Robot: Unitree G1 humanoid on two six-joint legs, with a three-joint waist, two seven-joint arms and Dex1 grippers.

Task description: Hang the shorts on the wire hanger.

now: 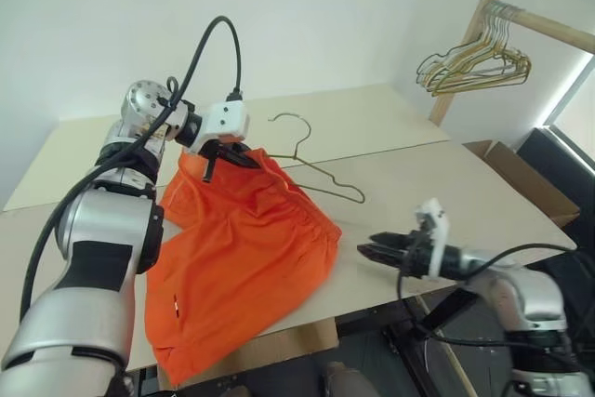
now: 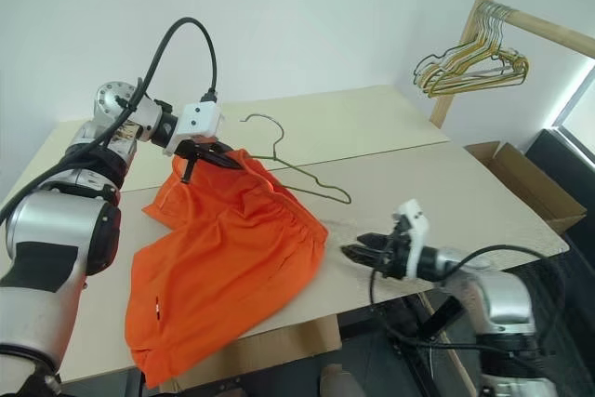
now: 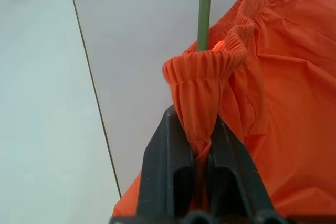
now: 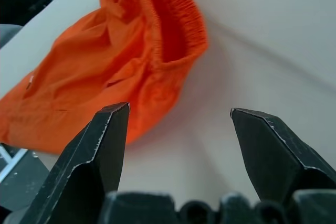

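The shorts lie on the pale table, their waistband over the wire hanger. The left hand is closed on the waistband and lifts it. The right hand is partly open, holding nothing, near the shorts. Behind, a wooden rail carries more hangers.

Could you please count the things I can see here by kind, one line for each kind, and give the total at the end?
Orange shorts: 1
Single wire hanger on the table: 1
Cluster of hangers on the wooden rail: 1 bunch, too tangled to count singly
Cardboard box: 1
Table: 1
Grippers: 2, the left gripper and the right gripper
Total: 7
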